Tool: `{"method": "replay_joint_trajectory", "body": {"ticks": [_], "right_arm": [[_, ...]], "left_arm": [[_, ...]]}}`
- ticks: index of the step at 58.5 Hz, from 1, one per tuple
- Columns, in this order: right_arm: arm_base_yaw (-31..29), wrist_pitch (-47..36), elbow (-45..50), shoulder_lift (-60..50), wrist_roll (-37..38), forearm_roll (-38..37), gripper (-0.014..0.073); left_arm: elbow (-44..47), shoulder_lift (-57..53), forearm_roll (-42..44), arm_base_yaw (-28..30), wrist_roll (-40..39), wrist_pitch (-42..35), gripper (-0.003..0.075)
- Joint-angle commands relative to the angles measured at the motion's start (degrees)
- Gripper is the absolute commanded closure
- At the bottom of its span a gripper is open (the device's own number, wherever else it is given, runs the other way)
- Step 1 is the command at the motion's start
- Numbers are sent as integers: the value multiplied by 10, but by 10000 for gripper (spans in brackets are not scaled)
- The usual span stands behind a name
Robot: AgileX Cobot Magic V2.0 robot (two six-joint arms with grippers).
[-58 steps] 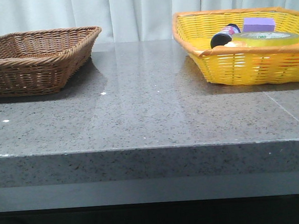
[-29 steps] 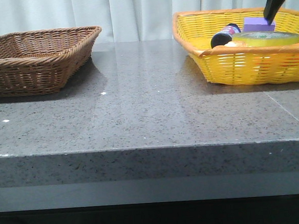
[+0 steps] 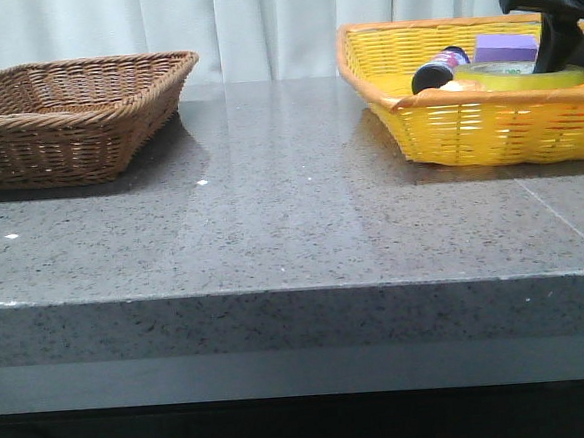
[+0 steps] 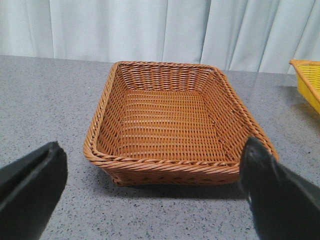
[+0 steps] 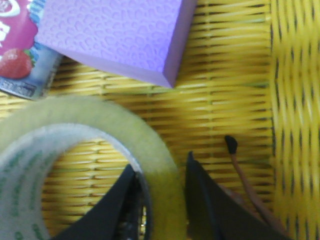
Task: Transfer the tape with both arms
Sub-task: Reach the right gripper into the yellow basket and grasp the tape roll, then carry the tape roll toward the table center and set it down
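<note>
Grey counter, right gripper straddling tape wall in yellow basket

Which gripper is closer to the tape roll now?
Right. The right gripper straddles the wall of the tape in the yellow basket; the left gripper hovers open facing the brown basket.

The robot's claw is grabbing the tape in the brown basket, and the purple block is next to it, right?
Not quite: the tape sits in the yellow basket, not the brown basket, which the left wrist view shows holding nothing. In the right wrist view, the right gripper straddles the tape's wall, with the purple block beside it.
</note>
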Motion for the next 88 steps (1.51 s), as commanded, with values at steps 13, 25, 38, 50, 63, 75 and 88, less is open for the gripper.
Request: {"method": "replay_joint_trajectory", "body": {"ticks": [13, 25, 38, 50, 63, 75, 88], "right_arm": [[-3, -30, -24, -59, -12, 1, 550], [-3, -45, -24, -125, -27, 1, 550], [37, -54, -24, -202, -39, 2, 550], [150, -60, -17, -235, -55, 2, 550], [301, -114, 48, -236, -65, 2, 550], [381, -134, 101, -198, -65, 2, 550], [391, -129, 105, -134, -65, -1, 546]], "left_arm": [[-20, 5, -3, 0, -7, -46, 29], [-20, 5, -3, 0, -7, -46, 29], [-20, 5, -3, 0, -7, -46, 29], [-20, 5, -3, 0, -7, -46, 29], [-20, 5, -3, 0, -7, -46, 29], [-20, 5, -3, 0, -7, -46, 29], [-20, 5, -3, 0, -7, -46, 29]]}}
